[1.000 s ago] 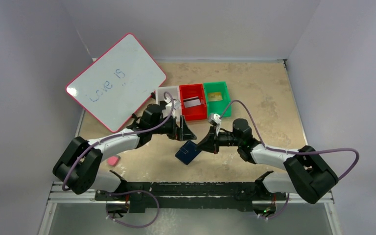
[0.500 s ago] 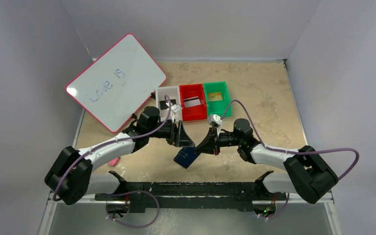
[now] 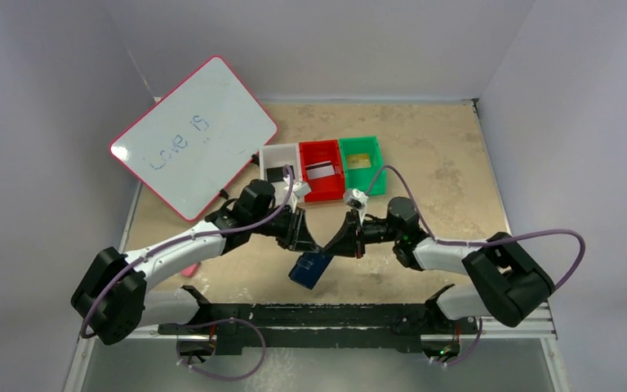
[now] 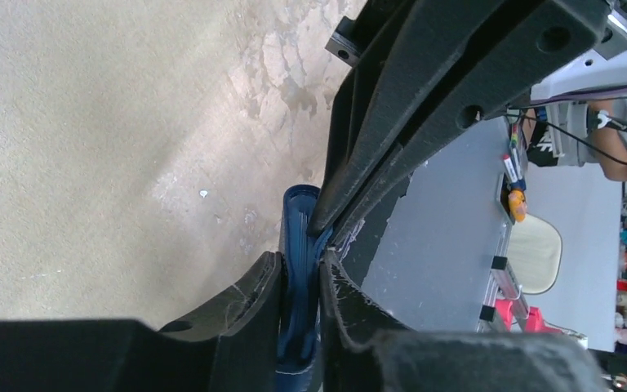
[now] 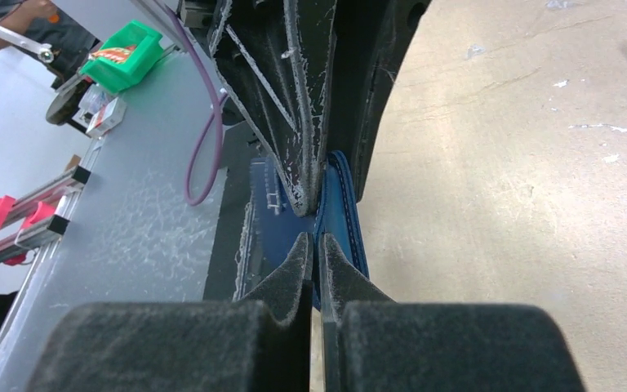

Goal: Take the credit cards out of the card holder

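The navy card holder (image 3: 310, 269) hangs just above the table near the front edge, held between both grippers. My left gripper (image 3: 303, 242) is shut on its folded edge; in the left wrist view the blue layers of the card holder (image 4: 298, 212) sit between my fingers (image 4: 253, 302). My right gripper (image 3: 336, 245) is shut on a thin flap of the card holder (image 5: 344, 216) from the other side. The black card (image 3: 275, 174) lies in the white bin, the silver-grey card (image 3: 320, 171) in the red bin, the gold-tan card (image 3: 359, 161) in the green bin.
The white bin (image 3: 280, 153), red bin (image 3: 321, 149) and green bin (image 3: 360, 144) stand in a row behind the grippers. A pink-framed whiteboard (image 3: 192, 135) leans at the back left. A pink eraser (image 3: 188, 269) lies by the left arm.
My left gripper has moved slightly toward the front from beside the card holder and shut on it. The holder, still held by the right gripper, has shifted slightly down and left.
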Robot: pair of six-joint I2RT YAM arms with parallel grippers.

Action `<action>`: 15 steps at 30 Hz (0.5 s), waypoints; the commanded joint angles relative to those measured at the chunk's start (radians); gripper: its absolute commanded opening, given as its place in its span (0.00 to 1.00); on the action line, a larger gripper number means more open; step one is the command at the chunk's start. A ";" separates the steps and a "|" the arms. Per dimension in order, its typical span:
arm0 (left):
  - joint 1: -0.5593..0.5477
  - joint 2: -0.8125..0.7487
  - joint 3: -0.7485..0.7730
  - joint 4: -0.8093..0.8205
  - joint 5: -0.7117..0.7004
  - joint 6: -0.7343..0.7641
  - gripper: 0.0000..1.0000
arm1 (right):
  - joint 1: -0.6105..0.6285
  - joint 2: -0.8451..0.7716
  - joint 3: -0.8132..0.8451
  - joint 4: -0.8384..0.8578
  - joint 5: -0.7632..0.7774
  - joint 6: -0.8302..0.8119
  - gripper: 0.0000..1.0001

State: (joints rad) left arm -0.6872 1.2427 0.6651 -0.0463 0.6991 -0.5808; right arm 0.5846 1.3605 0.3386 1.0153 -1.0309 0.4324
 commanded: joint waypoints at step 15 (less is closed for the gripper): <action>-0.012 -0.030 0.154 -0.331 -0.558 0.000 0.00 | -0.008 -0.162 0.149 -0.438 0.476 0.007 0.63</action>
State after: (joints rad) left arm -0.6952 1.2255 0.7349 -0.2703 0.3985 -0.5537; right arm 0.5823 1.3025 0.4400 0.7666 -0.8211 0.4328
